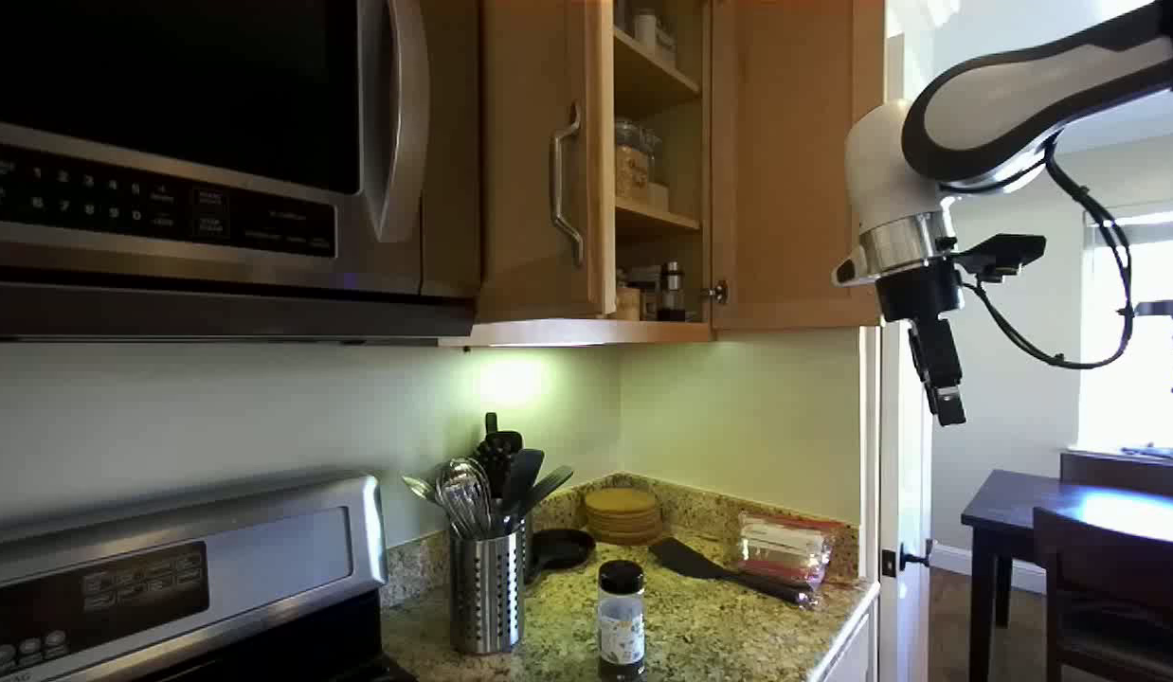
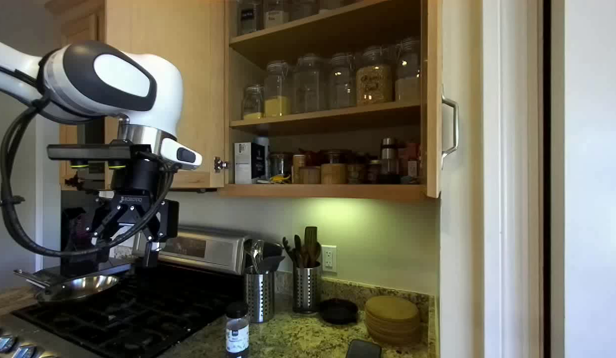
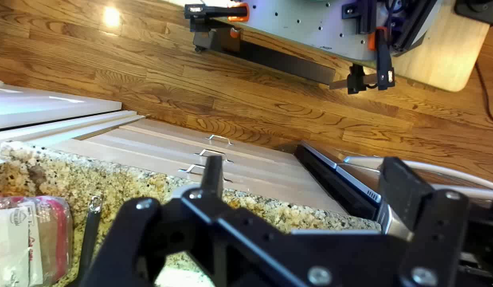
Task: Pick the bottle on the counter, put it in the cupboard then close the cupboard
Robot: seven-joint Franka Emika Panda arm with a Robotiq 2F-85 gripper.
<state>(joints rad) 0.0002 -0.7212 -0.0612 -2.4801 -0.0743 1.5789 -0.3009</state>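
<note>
The job appears to be at its outset: the dark-capped spice bottle (image 1: pixel 622 627) stands upright on the speckled granite counter (image 1: pixel 719 635), near a perforated steel utensil holder (image 1: pixel 487 592), so picking and shelving it remain. The Robotiq gripper (image 3: pixel 306 181) hangs well apart from it, its fingers spread and holding nothing. The wooden wall cupboard (image 2: pixel 328 191) stands ajar, which should suit placing the bottle, and closing that cupboard looks to be the final step left.
</note>
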